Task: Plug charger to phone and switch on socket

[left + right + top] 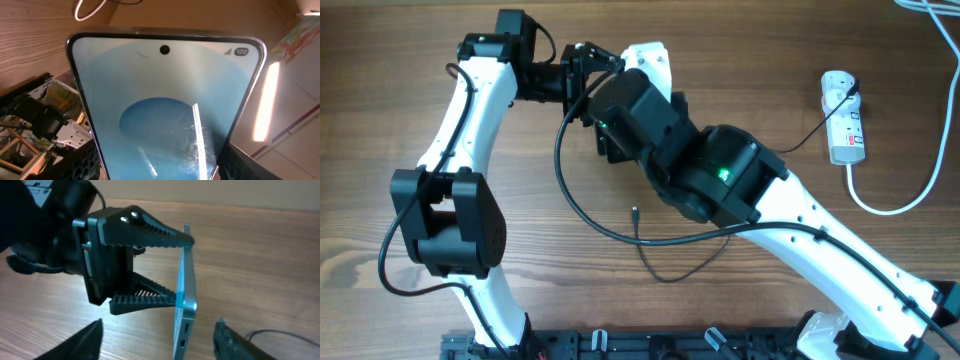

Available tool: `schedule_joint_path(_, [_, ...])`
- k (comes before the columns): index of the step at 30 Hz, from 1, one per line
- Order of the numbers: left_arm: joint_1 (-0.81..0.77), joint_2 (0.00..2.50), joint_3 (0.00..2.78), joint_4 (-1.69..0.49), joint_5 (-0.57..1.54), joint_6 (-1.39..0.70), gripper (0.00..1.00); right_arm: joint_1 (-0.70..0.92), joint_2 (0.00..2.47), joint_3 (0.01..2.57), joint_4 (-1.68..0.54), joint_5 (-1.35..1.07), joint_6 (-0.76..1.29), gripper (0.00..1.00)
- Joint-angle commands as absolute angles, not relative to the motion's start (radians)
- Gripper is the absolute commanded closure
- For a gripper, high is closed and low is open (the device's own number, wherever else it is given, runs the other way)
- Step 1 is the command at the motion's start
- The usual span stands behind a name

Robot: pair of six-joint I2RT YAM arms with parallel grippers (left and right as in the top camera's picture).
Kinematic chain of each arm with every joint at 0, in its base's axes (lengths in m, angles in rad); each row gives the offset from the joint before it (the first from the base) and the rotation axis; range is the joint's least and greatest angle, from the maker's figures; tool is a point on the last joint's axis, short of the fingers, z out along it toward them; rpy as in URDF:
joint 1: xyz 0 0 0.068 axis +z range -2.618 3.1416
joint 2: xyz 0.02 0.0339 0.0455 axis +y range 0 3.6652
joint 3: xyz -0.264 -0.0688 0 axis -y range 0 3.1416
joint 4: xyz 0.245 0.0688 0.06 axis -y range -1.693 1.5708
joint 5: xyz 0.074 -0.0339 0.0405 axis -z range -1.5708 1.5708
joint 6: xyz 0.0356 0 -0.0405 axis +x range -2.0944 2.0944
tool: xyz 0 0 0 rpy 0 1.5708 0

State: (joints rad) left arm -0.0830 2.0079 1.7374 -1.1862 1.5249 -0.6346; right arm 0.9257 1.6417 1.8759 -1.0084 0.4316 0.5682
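My left gripper [582,76] is shut on the phone [165,110], whose blue-green screen fills the left wrist view. In the right wrist view the left gripper [184,269] holds the phone [186,307] upright and edge-on above the table, its port edge pointing down. My right gripper [157,330] is open and empty, with one finger on each side of that lower edge. The charger's thin black cable [665,272] lies on the table with its loose connector [634,212] below the arms. Its black plug [853,96] sits in the white socket [844,120] at the right.
The socket's thick white cord [920,190] loops towards the right edge. The right arm's black wrist [650,125] covers the middle of the table. A stretch of black cable [280,334] lies beside the right finger.
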Motion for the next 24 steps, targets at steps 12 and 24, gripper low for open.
schedule_joint_path(12, [-0.081,1.972,1.758,-1.187,1.577,-0.667,0.32,0.876,1.708,1.864,-1.003,0.471,0.576,0.36])
schedule_joint_path(24, [-0.081,1.972,1.758,-1.187,1.577,-0.693,0.32,0.875,1.747,1.863,-0.986,0.452,0.575,0.59])
